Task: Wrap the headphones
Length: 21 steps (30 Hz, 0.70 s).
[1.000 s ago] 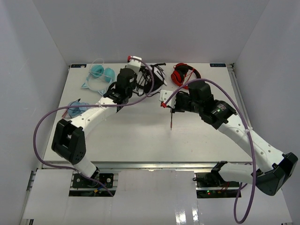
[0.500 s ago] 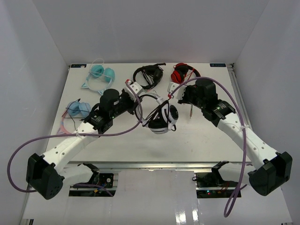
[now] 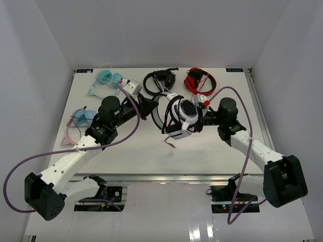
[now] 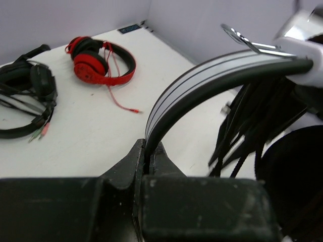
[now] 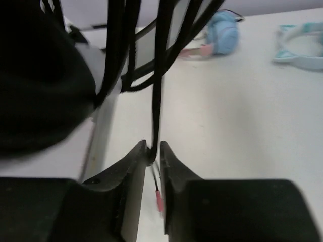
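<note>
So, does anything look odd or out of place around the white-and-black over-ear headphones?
A short end of the thin black cable dangles loose below the white-and-black headphones, outside the turns around them. Nothing else stands out.

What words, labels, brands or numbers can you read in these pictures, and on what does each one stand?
No text here can be read.
Dark label at the far right edge of the table: too small in the top view, blurred in the left wrist view.
Matching label at the far left edge: too small to read.
</note>
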{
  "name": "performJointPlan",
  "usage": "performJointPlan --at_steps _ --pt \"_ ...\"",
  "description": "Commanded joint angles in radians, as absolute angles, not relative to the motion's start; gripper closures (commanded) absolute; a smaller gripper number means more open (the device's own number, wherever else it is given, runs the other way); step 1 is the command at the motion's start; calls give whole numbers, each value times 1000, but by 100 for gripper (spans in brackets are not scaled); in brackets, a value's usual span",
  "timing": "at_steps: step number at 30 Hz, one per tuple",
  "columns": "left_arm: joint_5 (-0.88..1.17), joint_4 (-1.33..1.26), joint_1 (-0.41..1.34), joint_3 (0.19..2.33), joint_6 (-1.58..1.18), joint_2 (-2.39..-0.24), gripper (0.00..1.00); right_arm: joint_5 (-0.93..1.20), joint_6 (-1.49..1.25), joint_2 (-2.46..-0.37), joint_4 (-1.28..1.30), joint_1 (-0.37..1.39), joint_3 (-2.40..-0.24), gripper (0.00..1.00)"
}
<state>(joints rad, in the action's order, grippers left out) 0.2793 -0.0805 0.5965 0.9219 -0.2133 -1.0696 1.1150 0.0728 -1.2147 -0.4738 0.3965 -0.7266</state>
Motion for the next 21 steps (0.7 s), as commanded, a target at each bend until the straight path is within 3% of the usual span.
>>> performJointPlan --at_steps 1,3,5,10,13,15,16,19,21 --pt "341 -322 609 1013 -399 -1082 100 1298 -618 -1273 -1135 399 -651 67" --pt "340 -333 615 1042 -414 -1103 100 1276 -696 -1308 -1243 404 -663 56" --pt "333 -336 623 1082 -426 -1125 100 1246 -772 -1360 -1370 412 -684 53" --pt "214 -330 632 1171 -461 -1158 100 1184 -987 -1499 -1633 417 -710 54" --pt "138 -351 634 1199 -470 -1174 100 1160 -996 -1512 -1665 427 -695 55" --pt "129 -367 632 1221 -493 -1200 100 1153 -984 -1511 -1664 431 -691 62" --pt "123 -372 632 1231 -512 -1214 100 1149 -979 -1504 -1656 432 -689 74" --pt "-30 -351 634 1246 -542 -1226 100 1147 -900 -1463 -1551 430 -672 92" --pt "-149 -337 633 1237 -566 -1218 100 1128 -817 -1409 -1394 429 -647 92"
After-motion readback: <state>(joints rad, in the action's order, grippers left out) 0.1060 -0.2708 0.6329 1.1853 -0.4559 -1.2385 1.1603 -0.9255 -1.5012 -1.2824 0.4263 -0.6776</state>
